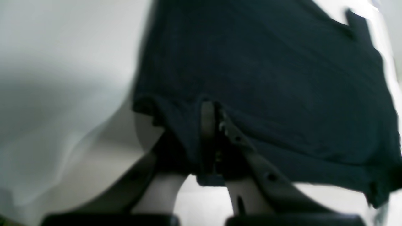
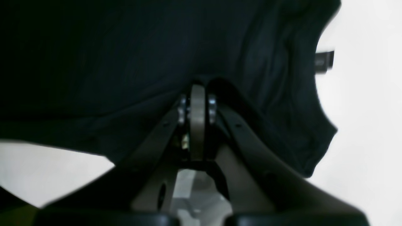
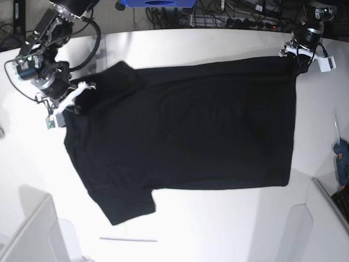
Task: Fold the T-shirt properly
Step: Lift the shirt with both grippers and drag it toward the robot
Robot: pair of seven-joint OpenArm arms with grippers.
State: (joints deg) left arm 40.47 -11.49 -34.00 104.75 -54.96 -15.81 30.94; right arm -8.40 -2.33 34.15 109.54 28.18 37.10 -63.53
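T-shirt pinned at two edges by both arms

T-shirt (image 3: 185, 131) lies spread flat on the white worktop (image 3: 229, 224), plain black side up, stretching between the two end effectors. Its hem runs along the side nearest the left end effector (image 3: 299, 60), and its sleeves and shoulders lie toward the right end effector (image 3: 76, 101).

The left end effector sits at the far hem corner. In the left wrist view its fingers are drawn narrow with a fold of the black hem (image 1: 201, 138) caught between them, and the cloth spreads away ahead of it across the pale surface.

The right end effector is at the shoulder edge, just beside the far sleeve (image 3: 120, 79). In the right wrist view its fingers (image 2: 198, 119) are pressed together with black cloth bunched over and around the tips; a small neck tag (image 2: 323, 62) sticks out from the shirt's edge ahead and to the side of it.

The near sleeve (image 3: 128, 204) lies flat, well apart from both end effectors. A blue tool (image 3: 342, 161) rests at the worktop's edge beyond the hem, and a thin white strip (image 3: 128, 239) lies just past the near sleeve.
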